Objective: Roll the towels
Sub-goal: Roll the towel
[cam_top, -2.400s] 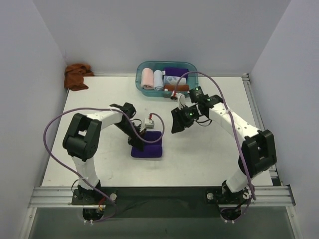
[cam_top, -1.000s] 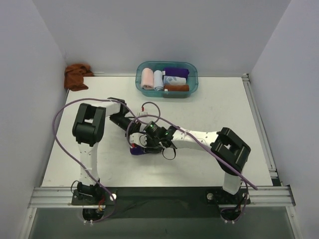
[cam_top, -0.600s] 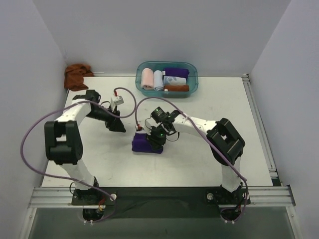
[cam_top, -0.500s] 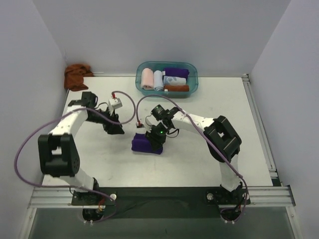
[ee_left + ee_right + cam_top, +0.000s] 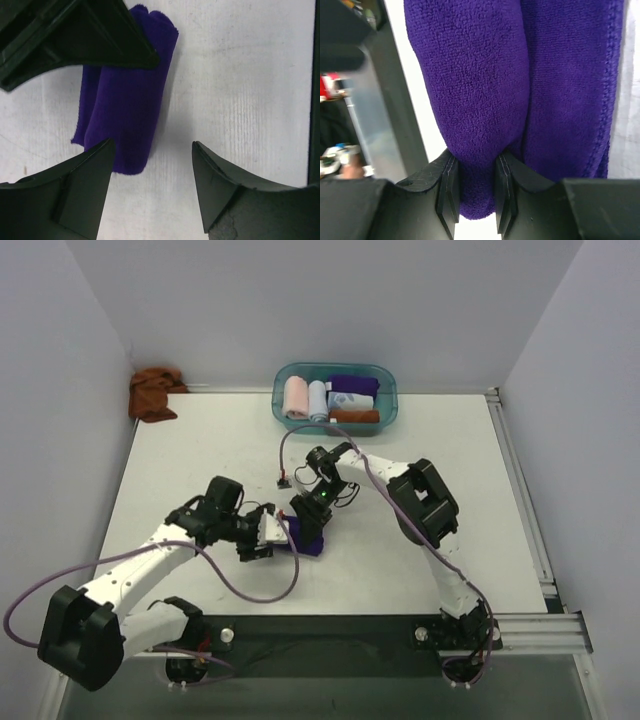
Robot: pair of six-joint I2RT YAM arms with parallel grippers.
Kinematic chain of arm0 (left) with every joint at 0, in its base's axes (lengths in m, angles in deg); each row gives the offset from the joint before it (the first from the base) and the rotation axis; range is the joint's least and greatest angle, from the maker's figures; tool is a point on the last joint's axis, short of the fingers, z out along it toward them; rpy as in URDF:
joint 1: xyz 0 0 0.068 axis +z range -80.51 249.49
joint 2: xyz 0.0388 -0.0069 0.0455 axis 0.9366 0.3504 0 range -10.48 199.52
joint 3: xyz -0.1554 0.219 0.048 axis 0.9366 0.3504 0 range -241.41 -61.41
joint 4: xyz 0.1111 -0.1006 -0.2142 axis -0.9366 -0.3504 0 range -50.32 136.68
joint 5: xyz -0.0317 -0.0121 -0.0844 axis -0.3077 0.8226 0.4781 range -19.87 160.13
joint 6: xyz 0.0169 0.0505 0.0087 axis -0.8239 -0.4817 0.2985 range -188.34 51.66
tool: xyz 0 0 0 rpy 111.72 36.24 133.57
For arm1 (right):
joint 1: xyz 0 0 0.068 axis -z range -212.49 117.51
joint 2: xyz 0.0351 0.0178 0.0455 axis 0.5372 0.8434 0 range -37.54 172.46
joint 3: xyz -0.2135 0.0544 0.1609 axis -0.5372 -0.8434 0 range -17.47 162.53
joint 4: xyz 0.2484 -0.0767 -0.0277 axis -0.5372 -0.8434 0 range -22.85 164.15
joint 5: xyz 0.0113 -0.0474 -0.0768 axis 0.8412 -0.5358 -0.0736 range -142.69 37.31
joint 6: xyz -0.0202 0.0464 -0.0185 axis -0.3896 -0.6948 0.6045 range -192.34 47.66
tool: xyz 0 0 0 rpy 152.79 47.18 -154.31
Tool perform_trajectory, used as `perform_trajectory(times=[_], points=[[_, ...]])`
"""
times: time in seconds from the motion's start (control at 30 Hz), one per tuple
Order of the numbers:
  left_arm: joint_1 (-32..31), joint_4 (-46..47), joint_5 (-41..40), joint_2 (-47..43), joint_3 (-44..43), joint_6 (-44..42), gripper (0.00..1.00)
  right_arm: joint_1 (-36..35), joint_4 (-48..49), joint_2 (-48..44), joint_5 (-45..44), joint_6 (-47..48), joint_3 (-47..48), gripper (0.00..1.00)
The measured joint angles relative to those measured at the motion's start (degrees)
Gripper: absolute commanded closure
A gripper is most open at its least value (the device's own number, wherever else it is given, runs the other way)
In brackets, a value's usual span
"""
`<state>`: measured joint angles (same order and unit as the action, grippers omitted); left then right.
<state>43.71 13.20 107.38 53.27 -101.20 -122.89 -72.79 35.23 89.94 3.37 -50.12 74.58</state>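
1. Left arm: runs low from its near-left base, forearm stretched diagonally toward the middle of the surface (image 5: 200, 445), wrist turned right at the purple towel (image 5: 309, 540).
2. Left end effector (image 5: 151, 145): fingers spread, nothing between them. The near end of the purple towel lies just ahead of its left finger. I can't tell whether they touch.
3. Right arm: folded, elbow above the right-centre of the surface, forearm reaching left, wrist tipped down onto the towel.
4. Right end effector (image 5: 475, 165): pinching a fold of the purple towel, with terry bulging out either side of the fingers.
5. Purple towel: bunched into a loose, thick roll lying near the centre of the surface, slightly toward the near edge.
6. Rust-brown towel (image 5: 152, 393): crumpled in the far-left corner against the left wall, well apart from both arms.
7. Edges: teal basket (image 5: 276, 398) of rolled cloths at the far edge, centre. Walls stand left, far and right, and a metal rail (image 5: 330, 632) runs along the near edge.
8. Room: bare surface shows right of the towel and between it and the basket. The two end effectors are close together at the towel.
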Motion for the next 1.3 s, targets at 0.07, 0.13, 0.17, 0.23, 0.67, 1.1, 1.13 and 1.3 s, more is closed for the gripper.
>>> perform_trajectory(times=[0.07,0.13,0.17,0.23,0.67,1.1,1.13,1.3], points=[[-3.4,2.9,-2.3,-0.4,1.3,-1.4,0.26,0.3,-1.9,1.4,1.6,0.0,1.2,1.00],[-6.5,5.2,-4.4,-0.4,2.2,-3.3,0.25,0.7,-3.8,2.8,3.1,0.1,2.4,1.00],[-7.7,6.2,-5.2,-0.4,2.7,-4.3,0.25,0.9,-4.7,3.6,4.0,0.1,3.1,1.00],[-9.9,8.4,-6.8,-0.1,3.8,-6.1,0.24,1.2,-5.9,4.4,5.0,0.1,3.7,1.00],[-15.6,27.6,-17.1,9.1,10.3,-12.1,0.62,1.3,-7.8,5.3,5.4,0.1,4.4,1.00],[-15.7,26.8,-16.6,9.5,10.1,-14.8,1.00,4.5,-9.5,5.0,0.3,-1.7,7.3,0.41],[-15.7,26.5,-16.5,9.6,9.8,-14.9,1.00,5.4,-9.9,5.0,-0.4,-2.0,8.0,0.39],[-15.6,23.3,-15.9,11.7,7.4,-15.1,1.00,11.4,-9.0,4.9,-6.7,-2.5,11.9,0.32]])
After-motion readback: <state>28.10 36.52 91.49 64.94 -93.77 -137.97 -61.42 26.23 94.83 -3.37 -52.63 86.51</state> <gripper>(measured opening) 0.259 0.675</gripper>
